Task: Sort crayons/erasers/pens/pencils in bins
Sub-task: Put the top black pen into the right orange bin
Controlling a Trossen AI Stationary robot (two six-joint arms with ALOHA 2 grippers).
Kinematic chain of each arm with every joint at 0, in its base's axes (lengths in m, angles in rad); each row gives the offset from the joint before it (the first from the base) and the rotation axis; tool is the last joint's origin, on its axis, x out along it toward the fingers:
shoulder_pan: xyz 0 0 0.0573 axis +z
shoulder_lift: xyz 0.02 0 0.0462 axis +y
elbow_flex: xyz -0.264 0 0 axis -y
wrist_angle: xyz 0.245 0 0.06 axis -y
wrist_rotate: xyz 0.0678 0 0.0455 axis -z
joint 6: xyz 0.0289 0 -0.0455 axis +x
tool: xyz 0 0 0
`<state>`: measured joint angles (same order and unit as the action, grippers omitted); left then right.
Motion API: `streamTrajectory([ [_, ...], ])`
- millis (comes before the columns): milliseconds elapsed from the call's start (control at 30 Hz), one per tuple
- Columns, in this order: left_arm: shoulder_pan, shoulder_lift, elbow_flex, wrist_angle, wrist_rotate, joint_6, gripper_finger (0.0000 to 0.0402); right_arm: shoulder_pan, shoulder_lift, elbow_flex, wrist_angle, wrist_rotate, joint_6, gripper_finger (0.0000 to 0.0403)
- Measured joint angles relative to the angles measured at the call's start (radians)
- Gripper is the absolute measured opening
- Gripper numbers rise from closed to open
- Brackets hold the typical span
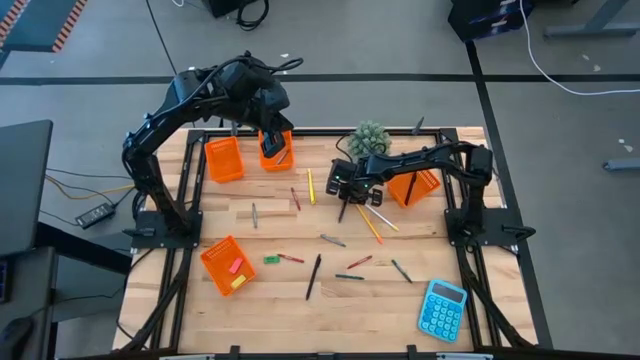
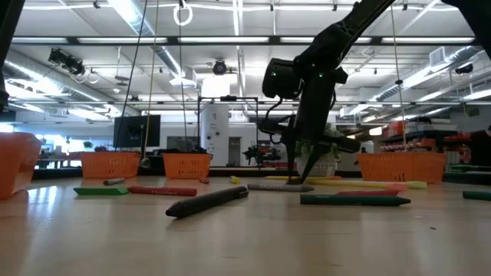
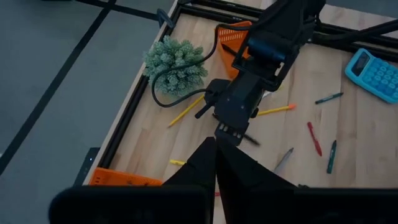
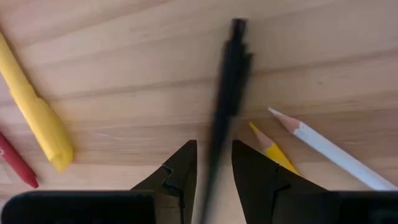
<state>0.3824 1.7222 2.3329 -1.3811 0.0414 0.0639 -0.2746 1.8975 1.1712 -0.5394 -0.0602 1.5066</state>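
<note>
My right gripper [image 1: 345, 203] points down at the table's far middle, over a black pen [image 4: 227, 93] that lies flat on the wood. Its open fingers [image 4: 183, 165] stand on either side of the pen's near part. Beside the pen lie a white pencil [image 4: 329, 149], a yellow pencil tip [image 4: 270, 146], a yellow stick [image 4: 37, 112] and a red crayon [image 4: 15, 165]. My left gripper [image 3: 216, 149] is shut and empty, held high over the far orange bin [image 1: 279, 152]. My right gripper has a finger close to each side of the black pen, coming from above. The pen is blurred in the right wrist view, so I cannot tell whether the fingers touch it. It lies flat on the table.
Orange bins stand at the far left [image 1: 224, 160], far right [image 1: 418, 186] and near left [image 1: 228, 265], the last with erasers inside. A second black pen [image 1: 314, 276], crayons and pencils lie scattered mid-table. A blue calculator [image 1: 443, 308] sits near right, a small plant [image 1: 370, 138] at the far edge.
</note>
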Motion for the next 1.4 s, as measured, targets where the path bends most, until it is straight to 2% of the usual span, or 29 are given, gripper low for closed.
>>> streamTrajectory([
  [467, 0.000, 0.000, 0.000, -0.010, 0.000, 0.000, 0.0028, 0.002, 0.013, 0.003, -0.003, -0.012, -0.049, 0.0104],
  [867, 0.000, 0.000, 0.000, -0.013, 0.000, 0.000, 0.0015, 0.002, 0.014, 0.002, -0.015, 0.000, -0.091, 0.0049],
  [1067, 0.000, 0.000, -0.001, -0.034, 0.000, 0.001, 0.0026, 0.002, 0.010, 0.001, -0.014, 0.006, -0.097, 0.0044],
  [1400, 0.000, 0.000, -0.001, -0.044, 0.000, 0.001, 0.0014, 0.011, -0.120, -0.004, -0.090, 0.021, -0.130, 0.0042],
])
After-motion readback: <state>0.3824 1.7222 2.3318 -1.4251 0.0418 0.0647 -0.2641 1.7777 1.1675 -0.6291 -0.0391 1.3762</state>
